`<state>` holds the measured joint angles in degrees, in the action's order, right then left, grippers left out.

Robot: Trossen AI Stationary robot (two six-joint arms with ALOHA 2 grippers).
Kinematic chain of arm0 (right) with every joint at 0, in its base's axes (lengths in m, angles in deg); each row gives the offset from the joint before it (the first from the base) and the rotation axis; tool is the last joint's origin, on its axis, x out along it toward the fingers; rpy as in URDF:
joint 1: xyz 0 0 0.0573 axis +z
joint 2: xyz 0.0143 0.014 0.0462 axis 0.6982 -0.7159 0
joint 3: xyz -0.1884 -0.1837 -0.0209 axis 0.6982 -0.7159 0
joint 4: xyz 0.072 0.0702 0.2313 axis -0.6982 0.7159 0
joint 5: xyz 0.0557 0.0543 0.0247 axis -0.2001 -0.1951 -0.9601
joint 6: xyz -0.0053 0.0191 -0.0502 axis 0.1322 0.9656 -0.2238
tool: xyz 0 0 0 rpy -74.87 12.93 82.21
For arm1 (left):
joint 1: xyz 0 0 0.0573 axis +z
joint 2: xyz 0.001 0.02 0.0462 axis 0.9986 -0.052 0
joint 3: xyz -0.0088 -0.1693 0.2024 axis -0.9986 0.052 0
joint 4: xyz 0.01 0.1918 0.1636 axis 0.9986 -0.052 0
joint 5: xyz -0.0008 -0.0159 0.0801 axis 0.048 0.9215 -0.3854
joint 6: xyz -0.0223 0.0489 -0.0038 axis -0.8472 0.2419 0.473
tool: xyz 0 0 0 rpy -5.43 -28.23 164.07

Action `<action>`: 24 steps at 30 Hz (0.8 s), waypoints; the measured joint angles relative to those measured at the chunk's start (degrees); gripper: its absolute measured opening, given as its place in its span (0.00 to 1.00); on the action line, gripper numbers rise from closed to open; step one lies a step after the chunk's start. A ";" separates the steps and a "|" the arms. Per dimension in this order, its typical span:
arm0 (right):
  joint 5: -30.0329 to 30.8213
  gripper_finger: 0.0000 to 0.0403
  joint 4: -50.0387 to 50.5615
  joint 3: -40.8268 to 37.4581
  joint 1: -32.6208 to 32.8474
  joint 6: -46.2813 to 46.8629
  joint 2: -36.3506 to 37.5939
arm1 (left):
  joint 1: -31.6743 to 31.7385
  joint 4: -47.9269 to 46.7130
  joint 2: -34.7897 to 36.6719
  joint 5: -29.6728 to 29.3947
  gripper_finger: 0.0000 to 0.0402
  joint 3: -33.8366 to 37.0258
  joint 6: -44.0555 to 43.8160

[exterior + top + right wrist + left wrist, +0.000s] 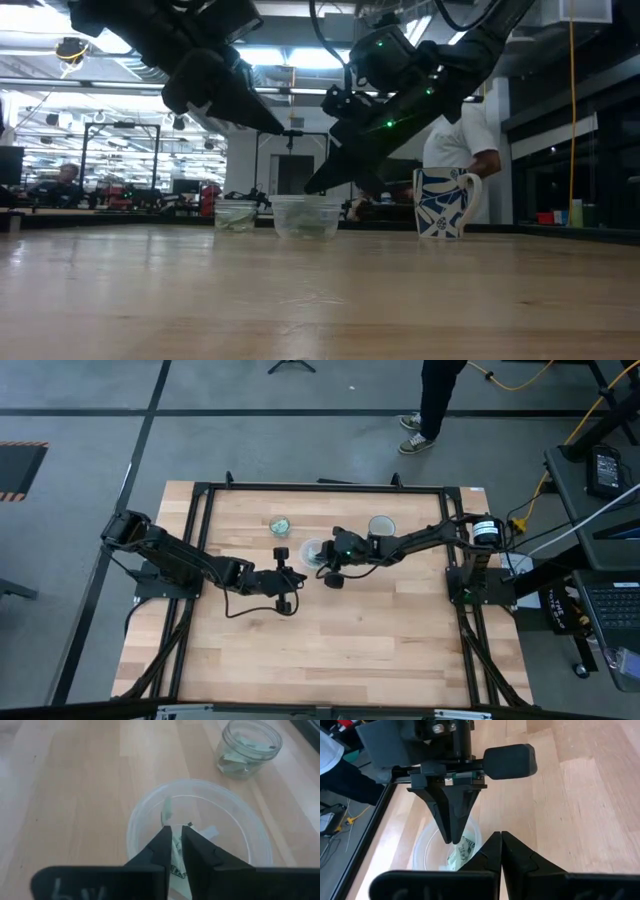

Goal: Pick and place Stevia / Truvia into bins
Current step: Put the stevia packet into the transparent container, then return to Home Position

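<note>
Right pincer (173, 831) opening over wide bin (260, 845).

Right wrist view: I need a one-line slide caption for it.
Right gripper opening over a sachet in the wide translucent cup, with a clear jar of sachets beyond.

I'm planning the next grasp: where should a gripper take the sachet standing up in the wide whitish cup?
Probably pinch the sachet's raised free end, coming straight down through the wide cup's open top; its wall blocks a sideways approach.
</note>
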<state>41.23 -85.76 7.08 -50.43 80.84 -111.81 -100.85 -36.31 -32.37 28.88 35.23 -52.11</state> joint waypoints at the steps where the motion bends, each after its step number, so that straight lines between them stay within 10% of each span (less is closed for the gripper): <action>1: -0.01 0.12 0.00 0.00 0.00 -0.85 0.00 | 0.00 0.00 0.00 0.00 0.00 0.00 -0.08; 11: 0.04 0.23 1.17 0.02 -0.22 -2.46 5.21 | 0.73 -0.55 0.00 0.50 0.00 0.00 2.14; 24: 0.45 0.01 1.78 -8.31 0.48 -8.36 24.41 | 10.01 8.91 15.74 14.30 0.00 12.85 7.15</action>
<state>41.69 -83.98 -1.23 -49.95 72.47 -87.40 -90.84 -27.40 -16.63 43.18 48.08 -44.96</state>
